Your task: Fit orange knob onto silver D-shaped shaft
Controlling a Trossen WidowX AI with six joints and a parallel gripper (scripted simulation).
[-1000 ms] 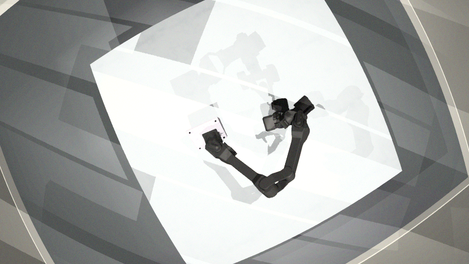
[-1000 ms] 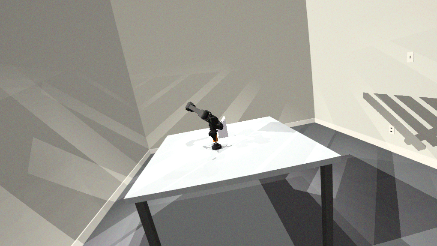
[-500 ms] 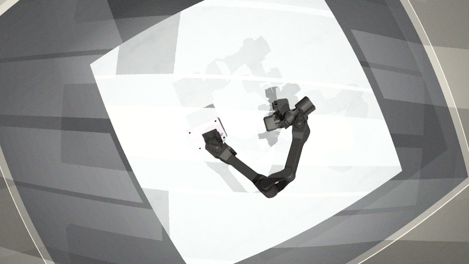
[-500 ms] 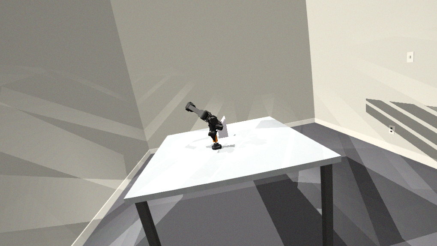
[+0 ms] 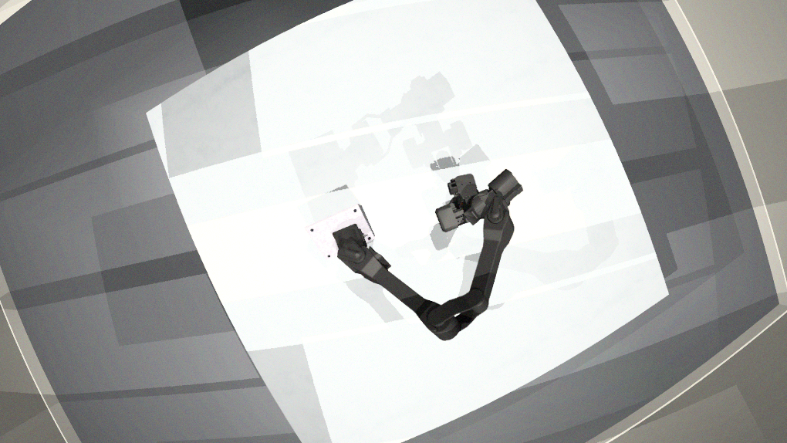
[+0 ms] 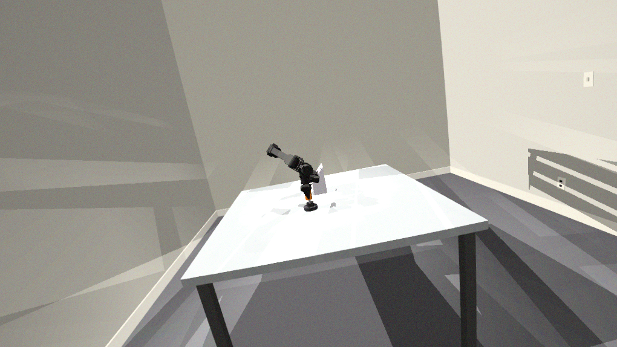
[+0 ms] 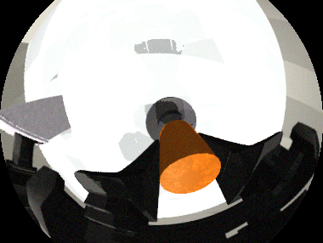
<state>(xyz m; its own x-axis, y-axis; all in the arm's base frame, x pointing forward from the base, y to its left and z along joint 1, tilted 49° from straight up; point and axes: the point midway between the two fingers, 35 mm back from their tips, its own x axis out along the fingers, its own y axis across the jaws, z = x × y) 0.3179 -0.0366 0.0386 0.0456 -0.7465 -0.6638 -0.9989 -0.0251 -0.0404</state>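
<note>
The orange knob (image 6: 308, 196) (image 7: 189, 173) is held between the two dark fingers, its wide end towards the wrist camera and its narrow end pointing down. My gripper (image 7: 180, 142) is shut on the knob. The dark round pedestal (image 6: 310, 208) (image 7: 189, 111) stands on the table directly below the knob in the exterior view, with a small gap between them. In the wrist view the knob's narrow end overlaps the pedestal. The shaft's flat side and the hole under the knob are hidden. In the top view the arm covers the knob and the pedestal.
The white table (image 5: 285, 308) (image 6: 388, 207) carries the arm. A pale mounting plate (image 5: 320, 238) (image 6: 319, 185) (image 7: 38, 116) lies under the arm's base in the top view; it shows at the left in the wrist view. Grey shadows cross the table top.
</note>
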